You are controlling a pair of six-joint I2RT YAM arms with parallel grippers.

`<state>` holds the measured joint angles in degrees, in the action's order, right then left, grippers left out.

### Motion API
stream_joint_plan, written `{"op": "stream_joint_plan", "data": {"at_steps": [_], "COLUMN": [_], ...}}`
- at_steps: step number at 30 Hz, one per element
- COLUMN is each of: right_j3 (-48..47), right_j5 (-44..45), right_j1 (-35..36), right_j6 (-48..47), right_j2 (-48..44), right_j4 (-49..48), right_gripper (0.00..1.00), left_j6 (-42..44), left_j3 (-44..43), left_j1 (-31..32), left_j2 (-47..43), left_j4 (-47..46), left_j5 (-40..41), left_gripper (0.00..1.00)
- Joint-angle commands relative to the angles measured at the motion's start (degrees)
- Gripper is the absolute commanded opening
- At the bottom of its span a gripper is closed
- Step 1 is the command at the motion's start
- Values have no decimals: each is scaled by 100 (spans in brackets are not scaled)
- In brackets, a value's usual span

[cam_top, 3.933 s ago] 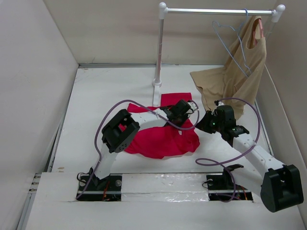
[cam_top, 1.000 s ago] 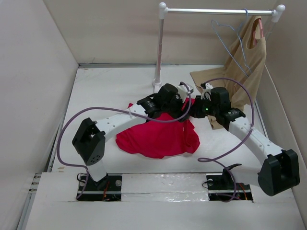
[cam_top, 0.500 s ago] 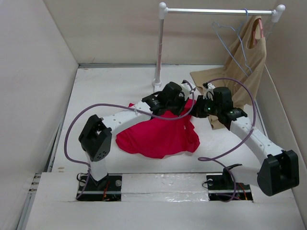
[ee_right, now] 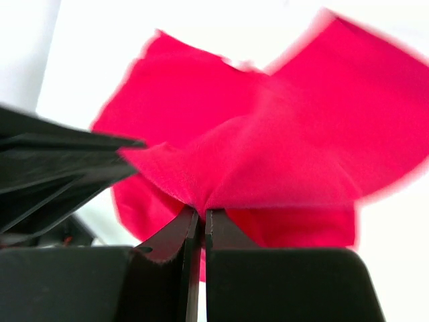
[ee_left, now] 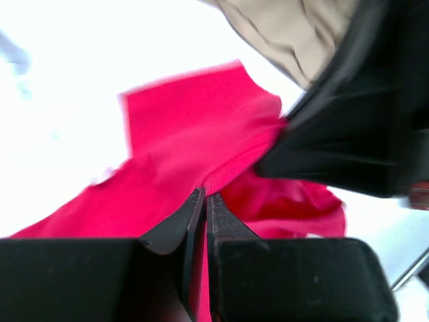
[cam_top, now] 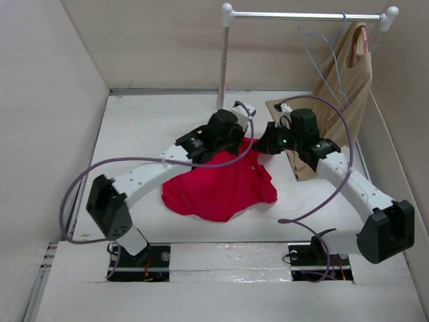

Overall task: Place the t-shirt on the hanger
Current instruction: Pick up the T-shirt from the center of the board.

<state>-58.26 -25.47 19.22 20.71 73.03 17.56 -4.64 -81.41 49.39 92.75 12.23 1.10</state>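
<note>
The red t-shirt [cam_top: 218,188] lies bunched on the white table, its far edge lifted by both grippers. My left gripper [cam_top: 247,134] is shut on a red fold of the t-shirt [ee_left: 181,134], its jaws pinched on the cloth [ee_left: 204,194]. My right gripper [cam_top: 265,142] is shut on the t-shirt [ee_right: 268,154] too, jaws closed on a fold [ee_right: 201,211]. The two grippers are close together above the shirt's far edge. The pale blue hanger [cam_top: 322,64] hangs on the rail at the back right, apart from both grippers.
A white rack with a post [cam_top: 222,67] and a rail [cam_top: 305,15] stands at the back. A beige sleeveless garment [cam_top: 335,94] hangs on a pinkish hanger [cam_top: 362,37] and drapes down onto the table. Walls stand left and right.
Both grippers have moved away from me, toward the rack, and risen with the shirt's far edge. The left arm has stretched out further. The shirt is pulled a little toward the back.
</note>
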Motion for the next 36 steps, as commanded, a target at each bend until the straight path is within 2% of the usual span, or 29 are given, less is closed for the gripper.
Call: {"op": "stream_joint_plan", "data": {"at_steps": [1, 6, 9, 13, 18, 23, 29, 31, 33, 36], "right_j3": [-1086, -2495, -3077, -2192, -839, -467, -686, -608, -450, -327], "right_j5": [60, -185, -247, -274, 50, 647, 1228, 1369, 1466, 1449], "right_j1": [537, 1608, 1787, 1455, 812, 512, 442, 442, 319, 73], "right_j6": [-119, -129, -181, 160, 258, 381, 425, 565, 566, 548], "right_j2": [359, 957, 976, 530, 194, -253, -869, -1062, -1002, -353], "right_j4": [-26, 265, 485, -75, -113, 248, 555, 267, 143, -94], "right_gripper": [0, 0, 0, 0, 0, 0, 0, 0, 0, 0], "left_j6": [-414, -862, -968, -1047, -1258, -1048, -959, -977, -994, -933], "left_j3": [19, 11, -279, -192, 888, 802, 170, 160, 221, 248], "left_j1": [-157, 26, 177, 177, 177, 177, 177, 177, 177, 115], "left_j2": [-1161, -2409, -2788, -2710, -2297, -1428, -1207, -1207, -1102, -751], "left_j4": [357, 868, 1123, 940, 211, -45, -124, -142, -107, -176], "left_j5": [759, 1409, 1543, 1033, 576, 401, 565, 724, 856, 664], "left_gripper": [0, 0, 0, 0, 0, 0, 0, 0, 0, 0]}}
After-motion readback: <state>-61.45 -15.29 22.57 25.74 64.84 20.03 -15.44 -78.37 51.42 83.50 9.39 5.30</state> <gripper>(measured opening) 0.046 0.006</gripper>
